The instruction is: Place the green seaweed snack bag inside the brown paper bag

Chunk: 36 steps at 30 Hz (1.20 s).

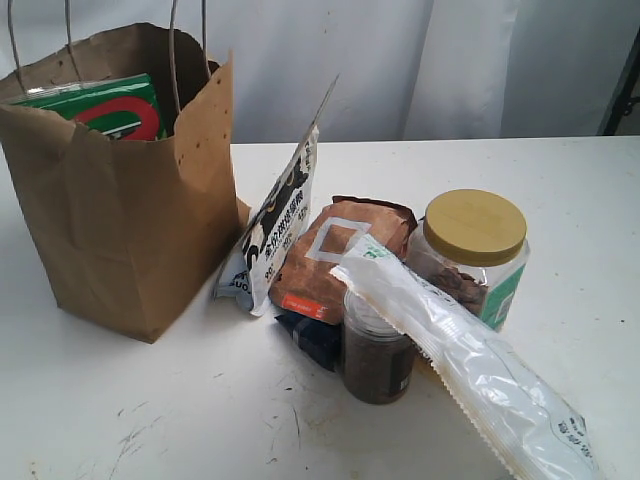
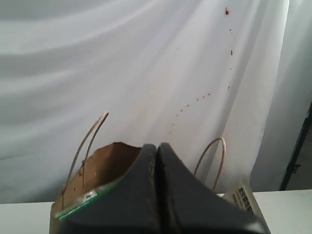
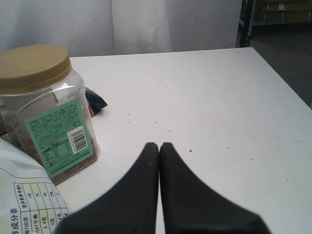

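The tall brown paper bag (image 1: 130,230) stands at the left of the table with its twine handles up. The green seaweed snack bag (image 1: 105,105) sits inside it, its top edge with the red arc showing above the rim. In the left wrist view my left gripper (image 2: 157,146) is shut with nothing between its fingers, in front of the paper bag (image 2: 105,163), where a green edge of the snack bag (image 2: 80,204) shows. My right gripper (image 3: 159,145) is shut and empty over bare table. Neither gripper appears in the exterior view.
Right of the bag lean a white-and-black pouch (image 1: 280,235) and a reddish-brown packet (image 1: 340,255). A yellow-lidded jar (image 1: 475,250) (image 3: 41,105), a small dark jar (image 1: 378,350) and a long clear plastic packet (image 1: 470,365) stand nearer the front.
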Tool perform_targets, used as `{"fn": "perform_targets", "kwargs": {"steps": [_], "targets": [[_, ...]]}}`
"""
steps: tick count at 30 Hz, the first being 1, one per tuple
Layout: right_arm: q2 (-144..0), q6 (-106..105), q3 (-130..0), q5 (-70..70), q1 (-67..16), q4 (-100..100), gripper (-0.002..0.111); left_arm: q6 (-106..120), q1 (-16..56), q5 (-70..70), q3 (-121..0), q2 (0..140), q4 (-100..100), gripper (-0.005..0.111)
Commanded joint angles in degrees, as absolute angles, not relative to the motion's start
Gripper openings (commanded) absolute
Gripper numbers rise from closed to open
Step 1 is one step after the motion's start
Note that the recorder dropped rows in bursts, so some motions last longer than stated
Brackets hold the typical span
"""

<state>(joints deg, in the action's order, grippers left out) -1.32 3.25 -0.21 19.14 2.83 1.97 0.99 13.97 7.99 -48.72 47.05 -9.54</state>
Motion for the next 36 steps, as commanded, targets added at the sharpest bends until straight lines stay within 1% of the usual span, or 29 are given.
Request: {"fn": "perform_targets", "kwargs": {"steps": [1,5,10,16,18,20,23,28,32,36], "targets": [[-0.89,3.33,0.00,18.26,3.12,1.83,0.000,0.00,13.92,5.39,-37.87,36.98,-10.05,0.000],[-0.89,3.33,0.00,18.26,3.12,1.83,0.000,0.00,13.92,6.01,-32.82,29.60,-9.91,0.000],[-0.89,3.33,0.00,18.26,3.12,1.83,0.000,0.58,13.92,8.20,-32.65,25.44,-9.03,0.000],[-0.89,3.33,0.00,18.26,3.12,1.83,0.000,0.46,13.92,23.62,-31.99,22.75,-4.83,0.000],[-0.89,3.33,0.00,18.26,3.12,1.83,0.000,0.00,13.92,23.43,-29.39,20.98,-3.92,0.000],[-0.89,3.33,0.00,18.26,3.12,1.83,0.000,-0.33,13.10,19.18,-24.42,17.18,-3.44,0.000],[-0.89,3.33,0.00,18.26,3.12,1.83,0.000,-1.90,9.98,14.39,-18.43,10.95,-4.15,0.000],[-0.89,3.33,0.00,18.26,3.12,1.83,0.000,-2.11,1.03,14.28,-11.77,3.05,-7.58,0.000],[-0.89,3.33,0.00,18.26,3.12,1.83,0.000,3.15,-5.14,16.41,-8.62,0.00,-12.76,0.000],[-0.89,3.33,0.00,18.26,3.12,1.83,0.000,5.14,-8.09,19.09,-6.65,0.00,-14.46,0.000]]}}
